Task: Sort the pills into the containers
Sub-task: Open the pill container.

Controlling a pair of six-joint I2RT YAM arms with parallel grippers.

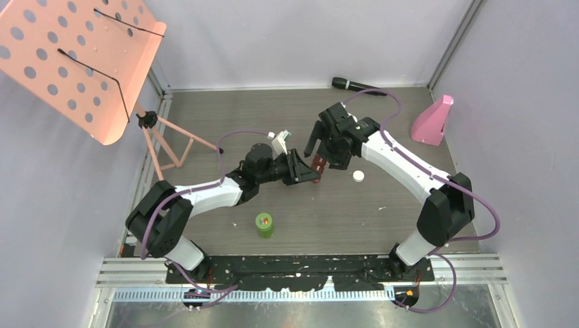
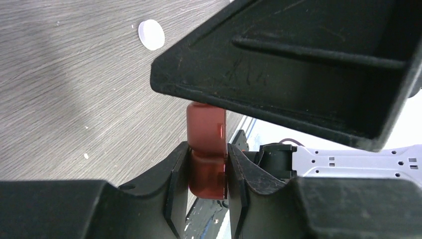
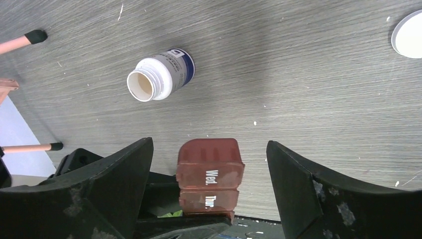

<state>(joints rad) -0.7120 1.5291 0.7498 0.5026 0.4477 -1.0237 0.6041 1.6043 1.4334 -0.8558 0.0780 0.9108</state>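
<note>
We judge the case is being steadied for opening

Our left gripper (image 2: 207,154) pinches the case (image 3: 210,172) above the table. Our right gripper (image 3: 210,145) straddles it, fingers wide; next it must catch a lid squarely.

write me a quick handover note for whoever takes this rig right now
Left gripper: shut on the brown pill case, held up between the arms.
Right gripper: open, fingers either side of the case, not touching it.
White bottle stands upright, uncapped; a white lid sits apart on the table. Green-lidded bottle stands upright near the left arm.
Done: case picked up.
Left: the sorting itself. No loose pills in view; the case's contents cannot be told.
</note>
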